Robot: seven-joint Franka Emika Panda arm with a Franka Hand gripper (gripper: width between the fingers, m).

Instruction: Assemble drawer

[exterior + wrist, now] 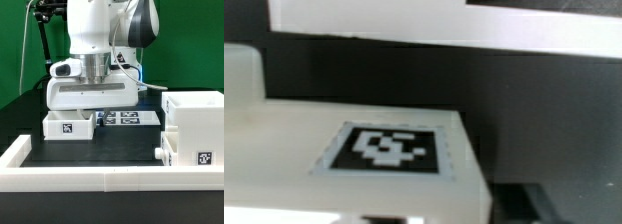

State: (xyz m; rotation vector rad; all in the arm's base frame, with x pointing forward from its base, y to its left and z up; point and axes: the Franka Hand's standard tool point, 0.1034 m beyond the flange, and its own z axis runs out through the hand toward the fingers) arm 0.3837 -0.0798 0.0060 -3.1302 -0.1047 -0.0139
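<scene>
A small white drawer tray [68, 125] with a black-and-white tag on its front sits on the dark table at the exterior view's left. My gripper [93, 110] hangs right over the tray's back right corner, its white hand low on it. One fingertip shows just past the tray's right wall. In the wrist view the tray [331, 175] and its tag fill the near part, and the fingers do not show clearly. The tall white case [195, 125] stands at the exterior view's right, with a tag low on its front and a knobbed tray [165, 150] in its side.
The marker board [125, 118] lies flat behind the tray, between it and the case. A low white border wall [100, 180] runs along the front and the exterior view's left side. A white strip [438, 45] crosses the far part of the wrist view.
</scene>
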